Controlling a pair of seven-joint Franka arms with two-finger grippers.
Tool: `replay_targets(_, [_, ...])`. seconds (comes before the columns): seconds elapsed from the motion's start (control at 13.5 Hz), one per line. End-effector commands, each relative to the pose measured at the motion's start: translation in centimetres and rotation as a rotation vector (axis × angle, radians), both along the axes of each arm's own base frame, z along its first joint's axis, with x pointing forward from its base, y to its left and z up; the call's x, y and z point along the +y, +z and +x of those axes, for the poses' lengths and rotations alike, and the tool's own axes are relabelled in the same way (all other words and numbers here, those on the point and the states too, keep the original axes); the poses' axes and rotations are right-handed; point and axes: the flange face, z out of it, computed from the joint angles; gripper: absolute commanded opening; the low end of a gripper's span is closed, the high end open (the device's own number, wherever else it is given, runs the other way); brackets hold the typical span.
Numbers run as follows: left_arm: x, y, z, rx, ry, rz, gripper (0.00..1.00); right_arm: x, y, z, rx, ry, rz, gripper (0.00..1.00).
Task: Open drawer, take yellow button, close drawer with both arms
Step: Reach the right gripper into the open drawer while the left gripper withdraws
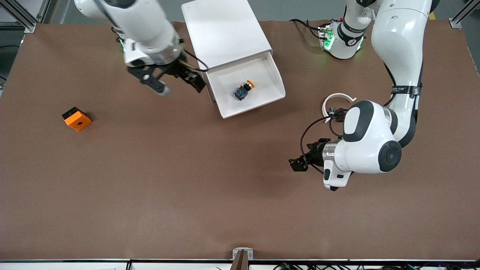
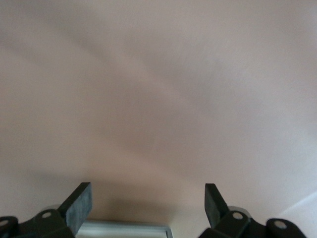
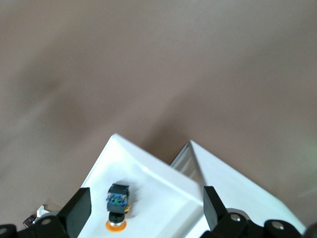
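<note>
Front view: one button (image 1: 244, 90) in one open drawer (image 1: 275, 77) (two grippers agape).

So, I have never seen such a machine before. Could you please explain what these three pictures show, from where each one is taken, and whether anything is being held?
You see two white robot arms at a brown table. The large picture looks down from a high camera facing them. The other two come from small cameras on each arm's wrist, so the black fingers appear at their lower edge.

A white cabinet stands on the table. Its top drawer is pulled open, and a small button with an orange cap lies in it. The right wrist view shows it too. An orange block lies toward the right arm's end of the table, nearer the front camera than the cabinet. A white arc with small dark parts lies beside the left arm.

The right gripper hangs open beside the drawer. The left gripper waits open over bare table. Neither holds anything.
</note>
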Motion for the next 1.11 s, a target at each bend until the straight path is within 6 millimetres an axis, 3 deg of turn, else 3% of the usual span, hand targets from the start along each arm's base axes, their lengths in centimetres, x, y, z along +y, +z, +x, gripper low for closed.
replay_targets(0.0, [0.3, 1.2, 0.7, -0.116, -0.029, 0.057, 1.00, 3.9, -3.0, -1.0, 0.005, 0.015, -0.016, 1.00])
replay_targets(0.07, [0.2, 1.5, 1.1, -0.165, -0.033, 0.080, 1.00, 6.0, -4.4, -2.1, 0.006, 0.037, -0.025, 1.00])
replay_targets(0.52, [0.7, 2.1, 2.2, -0.283, -0.039, 0.114, 1.00, 11.1, -9.3, -4.8, -0.010, -0.018, -0.096, 1.00])
replay_targets(1.04, [1.1, 2.4, 2.3, -0.311, -0.065, 0.175, 1.00, 14.1, -14.2, -5.6, -0.037, 0.020, -0.123, 1.00])
